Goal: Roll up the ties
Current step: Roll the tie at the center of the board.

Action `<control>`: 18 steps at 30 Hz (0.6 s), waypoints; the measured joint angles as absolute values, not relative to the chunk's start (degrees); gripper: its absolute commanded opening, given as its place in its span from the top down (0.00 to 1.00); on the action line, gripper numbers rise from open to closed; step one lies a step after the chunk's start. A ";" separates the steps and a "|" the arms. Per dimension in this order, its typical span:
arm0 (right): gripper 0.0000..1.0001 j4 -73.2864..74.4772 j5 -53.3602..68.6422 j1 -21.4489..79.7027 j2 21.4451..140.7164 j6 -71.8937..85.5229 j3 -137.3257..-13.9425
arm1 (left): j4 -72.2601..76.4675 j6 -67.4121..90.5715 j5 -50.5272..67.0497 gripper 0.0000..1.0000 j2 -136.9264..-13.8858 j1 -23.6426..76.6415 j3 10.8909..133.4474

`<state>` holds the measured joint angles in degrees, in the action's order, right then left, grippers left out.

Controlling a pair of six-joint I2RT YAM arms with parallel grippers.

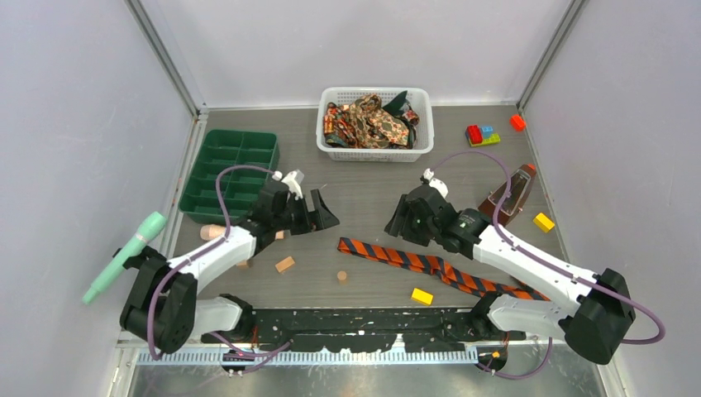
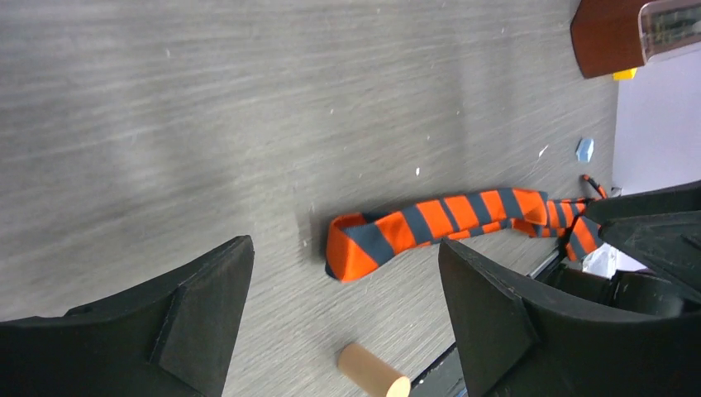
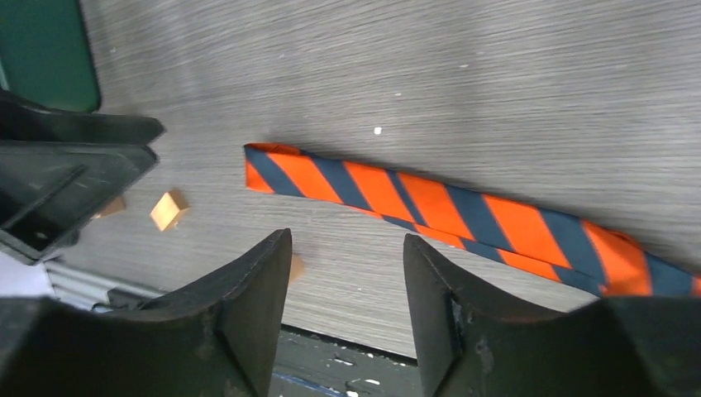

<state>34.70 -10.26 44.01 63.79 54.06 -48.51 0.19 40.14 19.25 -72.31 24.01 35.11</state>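
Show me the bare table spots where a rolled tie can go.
Widest bare patch: mid-table between the white basket and the striped tie, flanked by the left claw and right claw. Crowded: wooden blocks at left, metronome at right.

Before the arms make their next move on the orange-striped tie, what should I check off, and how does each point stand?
1. Striped tie lying flat on the table: ok.
2. Left fingers open and empty: ok.
3. Right fingers open and empty: ok.
4. Tie's blunt end apart from the wooden cylinder: ok.
5. Tie's other end free: cannot tell, it runs under the right arm.
6. Rolling begun: not ok, the tie lies stretched out.
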 measured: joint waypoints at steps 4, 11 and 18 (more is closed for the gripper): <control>0.64 26.70 -7.57 45.47 64.71 54.61 -45.28 | 1.54 40.62 18.50 0.16 -69.41 25.69 30.37; 0.72 16.88 -6.09 48.38 70.26 56.23 -43.24 | 7.05 43.70 17.61 0.19 -71.00 28.77 25.67; 0.73 14.63 -5.89 49.87 73.12 57.14 -43.24 | 13.98 46.50 18.00 0.28 -75.99 30.39 24.05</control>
